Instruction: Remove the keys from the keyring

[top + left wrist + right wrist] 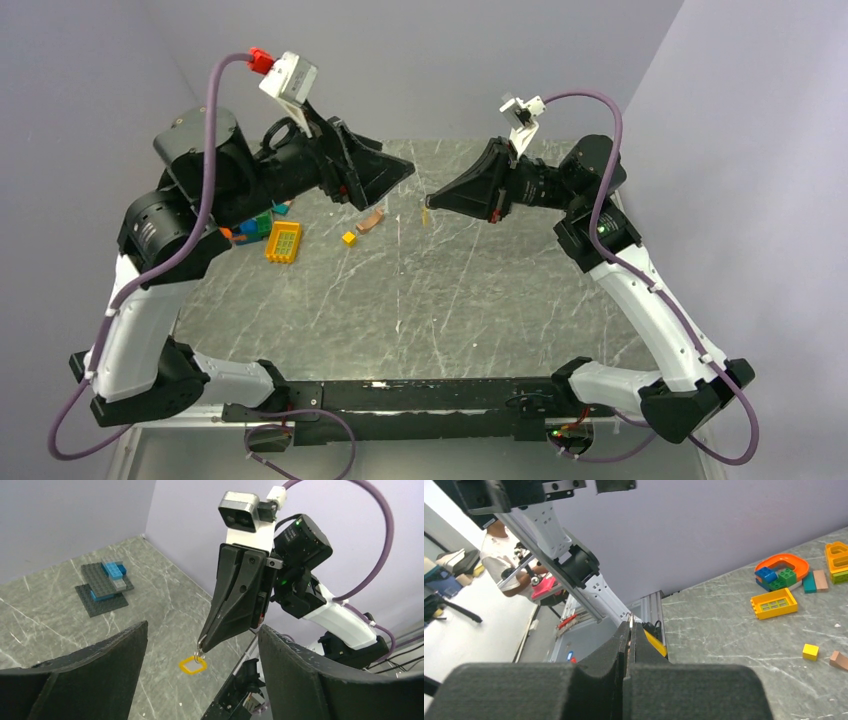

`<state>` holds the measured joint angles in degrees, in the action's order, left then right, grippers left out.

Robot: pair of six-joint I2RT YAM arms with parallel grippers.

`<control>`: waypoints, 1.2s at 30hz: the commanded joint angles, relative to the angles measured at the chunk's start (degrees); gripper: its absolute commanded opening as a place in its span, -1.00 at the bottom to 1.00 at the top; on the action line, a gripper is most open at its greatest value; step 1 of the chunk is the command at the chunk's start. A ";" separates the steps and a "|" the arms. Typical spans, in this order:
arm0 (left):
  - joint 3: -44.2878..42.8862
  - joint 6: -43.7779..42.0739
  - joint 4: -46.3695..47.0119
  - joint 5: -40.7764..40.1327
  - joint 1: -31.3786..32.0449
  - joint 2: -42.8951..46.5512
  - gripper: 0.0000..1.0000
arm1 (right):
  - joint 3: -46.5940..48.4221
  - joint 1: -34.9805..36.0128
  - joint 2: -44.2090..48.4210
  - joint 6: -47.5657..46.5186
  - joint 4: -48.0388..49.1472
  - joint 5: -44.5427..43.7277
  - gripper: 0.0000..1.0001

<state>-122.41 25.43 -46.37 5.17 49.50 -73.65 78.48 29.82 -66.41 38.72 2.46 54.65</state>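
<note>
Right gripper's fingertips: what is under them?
Under the right gripper hangs a thin grey keyring with the yellow key on it. The ring's part between the shut jaws is covered.

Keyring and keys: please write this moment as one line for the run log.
right gripper: shut on keyring | keys: hanging from keyring, not yet removed | left gripper: open, empty, facing right gripper

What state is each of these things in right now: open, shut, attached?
Left black two-finger gripper: open, empty.
Right black two-finger gripper: shut on the thin grey metal keyring.
Small flat yellow key: attached to the keyring, dangling beneath it.
</note>
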 commanded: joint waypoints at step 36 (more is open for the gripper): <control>4.69 -2.14 -3.24 24.47 -3.86 -6.29 -1.00 | 2.39 -0.15 -0.75 6.21 7.77 5.95 -1.00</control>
<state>-117.69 21.93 -53.28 29.32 45.45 -79.77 80.42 29.54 -67.64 41.06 1.96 61.19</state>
